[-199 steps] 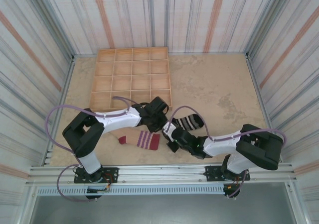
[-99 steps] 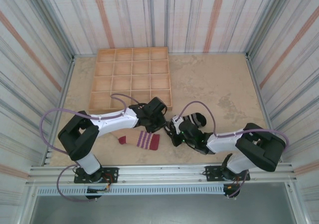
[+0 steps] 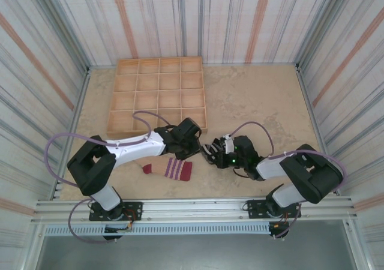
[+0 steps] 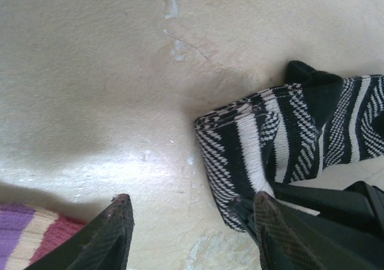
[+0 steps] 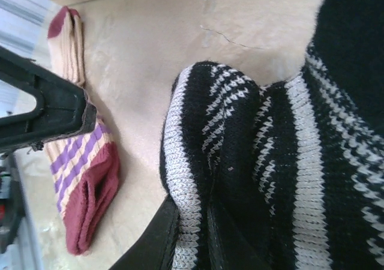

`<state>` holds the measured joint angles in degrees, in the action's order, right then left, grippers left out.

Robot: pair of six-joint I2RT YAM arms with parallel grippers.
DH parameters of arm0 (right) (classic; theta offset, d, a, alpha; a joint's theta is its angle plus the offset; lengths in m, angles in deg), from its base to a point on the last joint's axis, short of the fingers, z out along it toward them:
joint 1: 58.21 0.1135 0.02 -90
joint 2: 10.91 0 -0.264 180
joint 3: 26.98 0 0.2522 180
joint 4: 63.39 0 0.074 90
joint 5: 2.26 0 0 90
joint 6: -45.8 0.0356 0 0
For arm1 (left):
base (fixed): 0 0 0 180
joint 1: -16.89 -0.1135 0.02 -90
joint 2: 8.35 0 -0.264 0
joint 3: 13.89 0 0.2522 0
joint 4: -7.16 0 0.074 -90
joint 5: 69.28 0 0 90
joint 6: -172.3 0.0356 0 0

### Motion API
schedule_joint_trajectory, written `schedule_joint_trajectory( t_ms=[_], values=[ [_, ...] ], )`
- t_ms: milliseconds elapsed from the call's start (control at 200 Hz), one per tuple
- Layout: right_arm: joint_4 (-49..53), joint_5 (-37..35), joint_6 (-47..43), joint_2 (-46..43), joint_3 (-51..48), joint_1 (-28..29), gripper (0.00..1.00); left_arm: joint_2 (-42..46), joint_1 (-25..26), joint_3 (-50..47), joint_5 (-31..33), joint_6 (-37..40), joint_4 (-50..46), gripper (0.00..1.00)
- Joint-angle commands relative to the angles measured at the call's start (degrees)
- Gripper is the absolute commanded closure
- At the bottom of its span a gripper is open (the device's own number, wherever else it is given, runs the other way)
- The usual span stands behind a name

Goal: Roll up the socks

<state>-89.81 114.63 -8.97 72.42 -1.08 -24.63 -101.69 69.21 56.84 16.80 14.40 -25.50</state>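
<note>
Right wrist: right end effector point(image 5: 192, 234) pinches the folded black sock point(image 5: 270, 138), beige sock point(image 5: 84, 162) beside it. Left wrist: left end effector point(image 4: 192, 197) released beside that sock.

No legible text, label, brand, number or sign anywhere.

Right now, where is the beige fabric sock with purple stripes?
Top view: the beige fabric sock lies near the front edge, left of centre, beside the left tool.
</note>
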Motion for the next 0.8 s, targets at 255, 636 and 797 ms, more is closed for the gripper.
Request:
schedule_joint_trajectory(
  t_ms=[255, 636, 797],
  values=[
    [4.8, 10.8, 13.1, 3.1, -3.6, -8.9, 1.0, 0.0, 3.4, -3.1, 5.7, -0.7, 10.2, 0.53],
    [3.0, 14.9, 20.2, 9.6, -4.7, -15.1, 1.0, -4.1, 4.4, -5.7, 4.4, -2.4, 22.2, 0.56],
    [1.6, 15.5, 23.0, 12.3, -5.6, -16.6, 1.0, -5.9, 5.0, -6.1, 4.4, -3.8, 24.9, 0.57]
  ],
)
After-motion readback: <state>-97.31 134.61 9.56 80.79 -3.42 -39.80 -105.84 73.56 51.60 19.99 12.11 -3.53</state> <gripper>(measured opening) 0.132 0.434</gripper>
